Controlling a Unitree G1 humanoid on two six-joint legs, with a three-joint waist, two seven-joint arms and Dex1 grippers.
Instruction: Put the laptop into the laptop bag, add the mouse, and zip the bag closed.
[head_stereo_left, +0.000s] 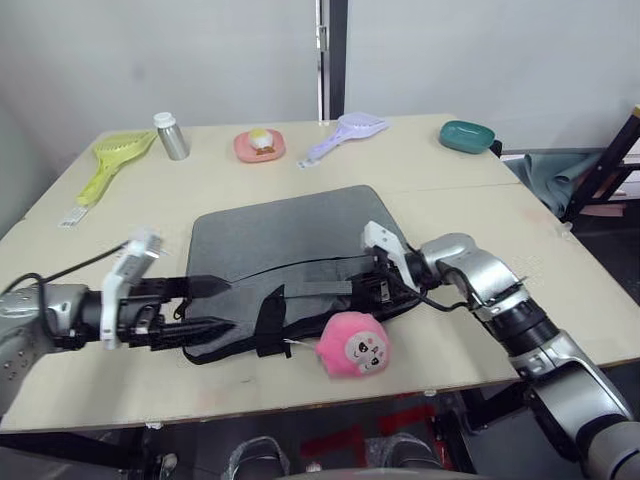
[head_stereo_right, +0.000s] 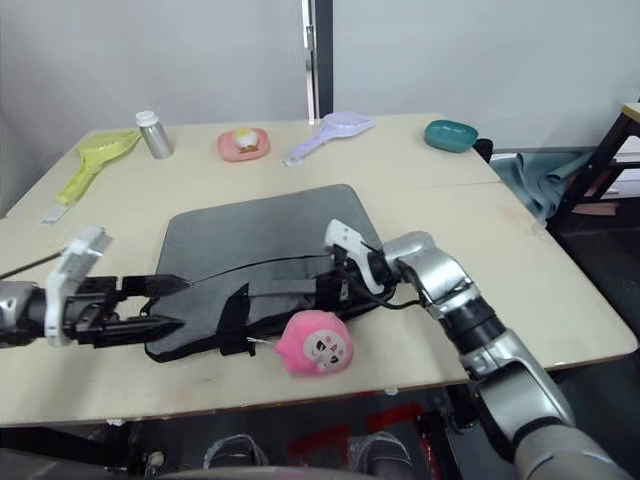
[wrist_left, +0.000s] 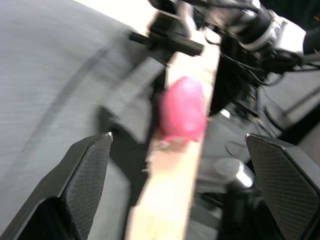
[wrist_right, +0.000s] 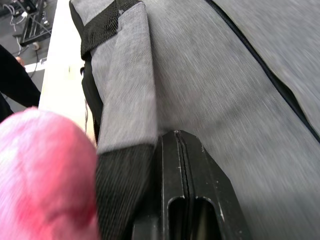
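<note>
The flat grey fabric laptop bag (head_stereo_left: 285, 260) lies mid-table. The left gripper (head_stereo_left: 205, 305), fingers apart, brackets its near-left edge; the right gripper (wrist_right: 182, 200), fingers pressed together, rests near its right strap. Apparently zipping: next, find the zipper pull.

A lab: bare grey walls (head_stereo_left: 150, 50), props on beige table (head_stereo_left: 480, 210).

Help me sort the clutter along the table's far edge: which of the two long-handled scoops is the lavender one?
The lavender scoop lies near the middle of the far edge, beside the pink dish. The other, yellow-green scoop lies at the far-left corner.
</note>
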